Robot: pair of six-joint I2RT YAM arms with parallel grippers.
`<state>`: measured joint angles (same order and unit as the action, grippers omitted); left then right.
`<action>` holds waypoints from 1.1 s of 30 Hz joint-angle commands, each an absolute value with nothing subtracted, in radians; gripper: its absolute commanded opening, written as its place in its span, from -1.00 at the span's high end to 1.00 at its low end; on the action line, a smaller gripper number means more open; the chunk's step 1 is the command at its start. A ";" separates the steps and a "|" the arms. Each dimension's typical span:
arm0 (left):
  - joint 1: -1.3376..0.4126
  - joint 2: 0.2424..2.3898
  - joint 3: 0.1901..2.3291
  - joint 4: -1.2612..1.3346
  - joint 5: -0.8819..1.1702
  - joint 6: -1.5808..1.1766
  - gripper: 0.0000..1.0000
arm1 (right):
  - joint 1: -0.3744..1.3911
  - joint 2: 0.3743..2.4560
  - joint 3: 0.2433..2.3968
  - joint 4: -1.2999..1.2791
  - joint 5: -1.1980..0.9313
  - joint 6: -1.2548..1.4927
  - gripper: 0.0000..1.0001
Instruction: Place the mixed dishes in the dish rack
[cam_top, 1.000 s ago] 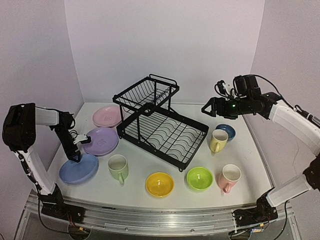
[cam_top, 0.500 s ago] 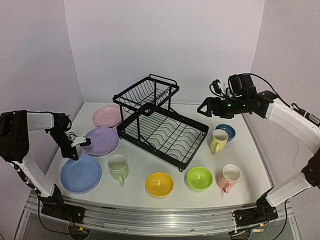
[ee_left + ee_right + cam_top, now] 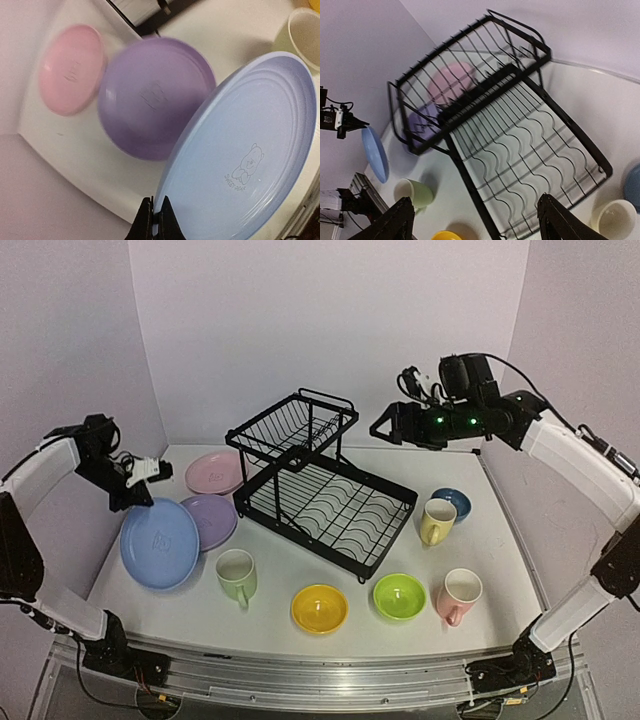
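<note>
My left gripper (image 3: 136,498) (image 3: 156,220) is shut on the rim of the blue plate (image 3: 160,542) (image 3: 245,155), which hangs tilted on edge above the table's left side. The lavender plate (image 3: 215,515) (image 3: 150,95) and pink plate (image 3: 212,472) (image 3: 72,67) lie flat beside it. The black dish rack (image 3: 330,502) (image 3: 520,150) stands mid-table with nothing in it. My right gripper (image 3: 385,430) (image 3: 477,225) hovers open above the rack's right side, holding nothing.
In front of the rack stand a green mug (image 3: 237,575), yellow bowl (image 3: 319,608), lime bowl (image 3: 399,596) and pink mug (image 3: 459,596). A yellow mug (image 3: 437,521) and blue bowl (image 3: 455,500) sit to its right. Walls close in on both sides.
My left gripper shut on the blue plate's rim and raised it off the table onto its edge. The right arm swung left, over the rack.
</note>
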<state>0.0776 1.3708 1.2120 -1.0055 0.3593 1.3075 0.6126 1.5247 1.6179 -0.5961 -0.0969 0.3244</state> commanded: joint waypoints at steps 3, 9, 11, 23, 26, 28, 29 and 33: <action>-0.001 1.281 1.441 -0.786 0.523 1.060 1.00 | 0.764 1.691 1.960 -0.599 -0.141 0.390 -0.59; -0.190 1.259 1.486 -0.503 0.299 0.886 1.00 | 0.901 1.946 2.334 -0.600 -0.218 0.359 -0.62; -0.192 1.277 1.554 -0.448 0.284 0.824 1.00 | 0.915 1.999 2.405 -0.598 -0.245 0.350 -0.64; -0.239 1.545 1.748 0.124 0.423 0.710 1.00 | 0.915 1.806 2.138 -0.492 -0.013 0.275 -0.86; -0.299 1.645 1.777 0.279 0.435 0.740 1.00 | 0.899 1.728 2.017 -0.492 0.088 0.236 -0.90; -0.330 1.727 1.827 0.340 0.455 0.750 1.00 | 0.868 1.673 1.929 -0.489 0.155 0.225 -0.91; -0.344 1.764 1.855 0.366 0.469 0.753 1.00 | 0.850 1.640 1.874 -0.489 0.178 0.228 -0.92; -0.367 1.908 2.043 0.298 0.529 0.752 1.00 | 0.755 1.517 1.696 -0.490 0.234 0.285 -0.92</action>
